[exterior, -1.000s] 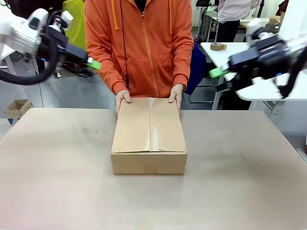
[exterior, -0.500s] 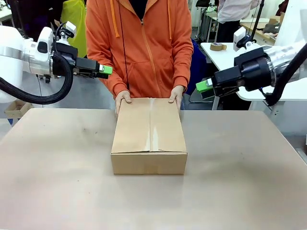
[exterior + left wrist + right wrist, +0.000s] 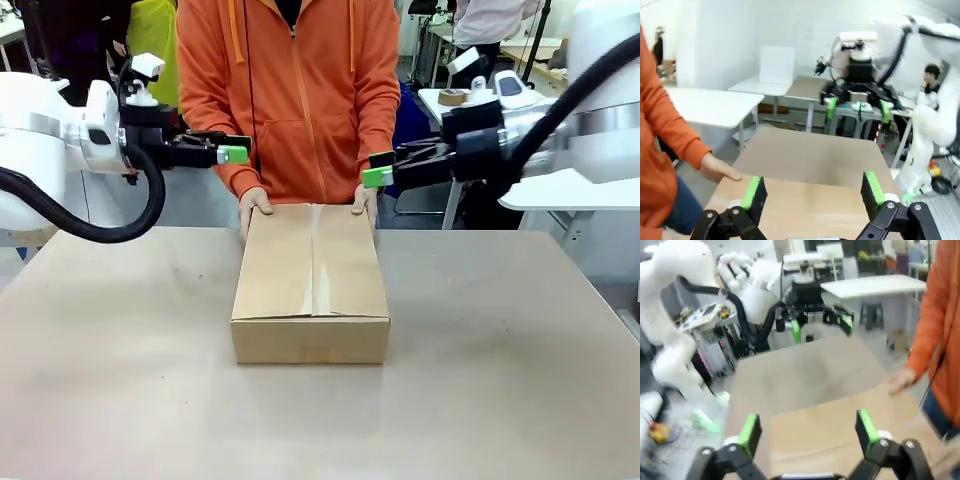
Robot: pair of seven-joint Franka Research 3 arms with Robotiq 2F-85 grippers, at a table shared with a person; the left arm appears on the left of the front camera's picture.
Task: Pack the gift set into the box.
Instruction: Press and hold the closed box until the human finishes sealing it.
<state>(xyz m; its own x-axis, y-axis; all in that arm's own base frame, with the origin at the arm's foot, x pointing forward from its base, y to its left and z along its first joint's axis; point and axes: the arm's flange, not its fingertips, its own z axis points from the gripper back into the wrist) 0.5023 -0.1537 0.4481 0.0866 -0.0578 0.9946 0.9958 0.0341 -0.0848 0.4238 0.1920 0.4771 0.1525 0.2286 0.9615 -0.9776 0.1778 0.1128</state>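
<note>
Box (image 3: 311,285) stays shut on the counter (image 3: 120,350) — my left fingers (image 3: 234,153) and right fingers (image 3: 377,176) have swung in toward it, both spread wide and empty. Packing looks done.

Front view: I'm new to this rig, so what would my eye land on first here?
The closed brown box sits at the middle of the table, and a person in an orange hoodie holds its far end with both hands. Above that end, the left arm and right arm reach in from either side, their green-tipped jaws open and pointing at each other.
</note>
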